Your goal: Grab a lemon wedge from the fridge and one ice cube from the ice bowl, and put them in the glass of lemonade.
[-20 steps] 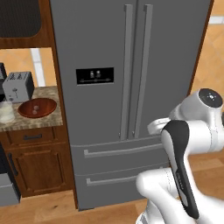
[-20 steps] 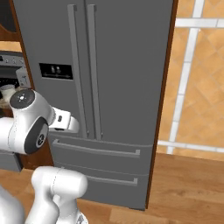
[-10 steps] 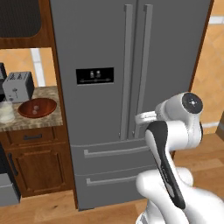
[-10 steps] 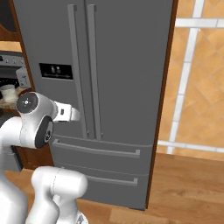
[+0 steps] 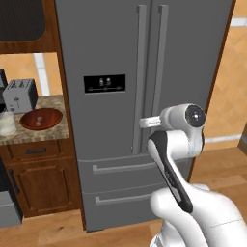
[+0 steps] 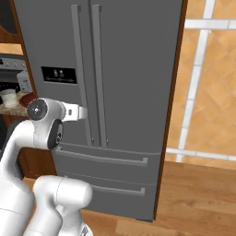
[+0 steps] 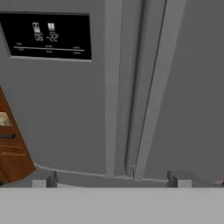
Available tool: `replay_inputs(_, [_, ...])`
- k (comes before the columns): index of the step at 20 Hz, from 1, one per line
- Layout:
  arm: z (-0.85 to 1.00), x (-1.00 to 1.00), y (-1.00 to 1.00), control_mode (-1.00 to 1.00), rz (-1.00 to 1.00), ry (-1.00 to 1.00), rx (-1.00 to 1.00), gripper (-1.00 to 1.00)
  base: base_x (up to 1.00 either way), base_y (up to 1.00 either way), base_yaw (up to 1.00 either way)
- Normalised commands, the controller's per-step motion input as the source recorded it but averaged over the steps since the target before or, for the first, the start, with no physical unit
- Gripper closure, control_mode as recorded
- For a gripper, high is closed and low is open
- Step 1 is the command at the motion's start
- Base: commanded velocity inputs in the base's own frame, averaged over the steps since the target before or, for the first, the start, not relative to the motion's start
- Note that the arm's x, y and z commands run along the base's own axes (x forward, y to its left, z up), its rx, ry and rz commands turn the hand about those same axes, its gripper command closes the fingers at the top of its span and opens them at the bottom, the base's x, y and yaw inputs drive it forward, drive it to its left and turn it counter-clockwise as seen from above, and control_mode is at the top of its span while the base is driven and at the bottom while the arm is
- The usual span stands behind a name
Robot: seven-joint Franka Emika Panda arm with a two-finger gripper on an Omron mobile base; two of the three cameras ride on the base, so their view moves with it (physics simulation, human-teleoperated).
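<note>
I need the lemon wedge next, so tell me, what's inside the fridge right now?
That cannot be seen: both doors of the fridge are shut, so its shelves and any lemon wedge are covered. Visible are its two vertical handles, the dispenser panel and two closed lower drawers.

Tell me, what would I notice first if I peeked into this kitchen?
The tall grey fridge with both doors shut, filling the middle. Right before it, the white robot arm holds its open gripper toward the two long handles. On the counter to the left sits a reddish-brown bowl.

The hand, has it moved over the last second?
Yes. The hand has swung in toward the fridge, now close by its door handles.
</note>
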Motion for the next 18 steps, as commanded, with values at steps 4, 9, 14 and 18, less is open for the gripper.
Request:
replay_inputs(4, [0.33,0.59,0.09,-1.00,0.00,-0.01,0.00,-1.00,0.00,0.00,0.00])
replay_inputs(9, [0.30,0.63,0.00,-1.00,-0.02,0.00,0.00,-1.00,0.00,0.00,0.00])
replay_inputs(14, [0.09,0.62,0.00,-1.00,-0.03,0.00,0.00,-1.00,0.00,0.00,0.00])
replay_inputs(18, [0.00,0.51,0.01,-1.00,0.00,0.00,0.00,-1.00,0.00,0.00,0.00])
